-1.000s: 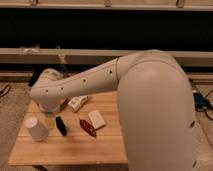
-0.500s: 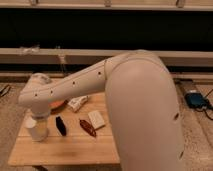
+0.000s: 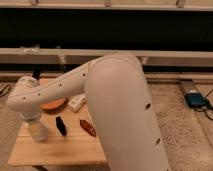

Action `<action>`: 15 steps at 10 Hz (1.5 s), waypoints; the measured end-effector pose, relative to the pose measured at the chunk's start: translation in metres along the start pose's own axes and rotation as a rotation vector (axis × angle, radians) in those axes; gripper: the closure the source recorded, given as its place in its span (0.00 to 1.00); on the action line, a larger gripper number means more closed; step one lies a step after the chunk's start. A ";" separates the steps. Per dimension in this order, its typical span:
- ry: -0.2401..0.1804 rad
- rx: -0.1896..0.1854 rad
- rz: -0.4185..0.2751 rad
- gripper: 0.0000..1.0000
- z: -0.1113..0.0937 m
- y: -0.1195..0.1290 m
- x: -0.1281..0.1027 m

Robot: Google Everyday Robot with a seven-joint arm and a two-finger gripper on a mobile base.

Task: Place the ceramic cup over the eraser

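The ceramic cup (image 3: pixel 38 131) is small, white and tapered. It stands at the left front of the wooden table (image 3: pixel 65 149). The eraser (image 3: pixel 61 125) is a slim black bar lying on the table just right of the cup, apart from it. My gripper (image 3: pixel 33 120) hangs down from the white arm's wrist (image 3: pixel 26 97), right on top of the cup. The arm covers much of the view.
An orange bowl (image 3: pixel 53 105) sits behind the eraser, partly hidden by the arm. A pale rectangular block (image 3: pixel 76 102) lies to its right. A dark red oblong thing (image 3: pixel 88 128) lies right of the eraser. A blue object (image 3: pixel 196 99) lies on the floor at right.
The arm's end has swung left and down from the table's back, and the gripper now sits at the top of the cup. The cup, eraser and other things have stayed put.
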 end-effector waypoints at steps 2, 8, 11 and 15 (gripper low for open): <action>0.014 0.006 -0.011 0.20 0.007 -0.015 -0.002; 0.055 -0.021 -0.069 0.20 0.028 -0.009 -0.009; 0.065 -0.026 -0.074 0.45 0.033 -0.002 -0.007; 0.054 -0.018 -0.056 0.84 0.038 -0.003 -0.007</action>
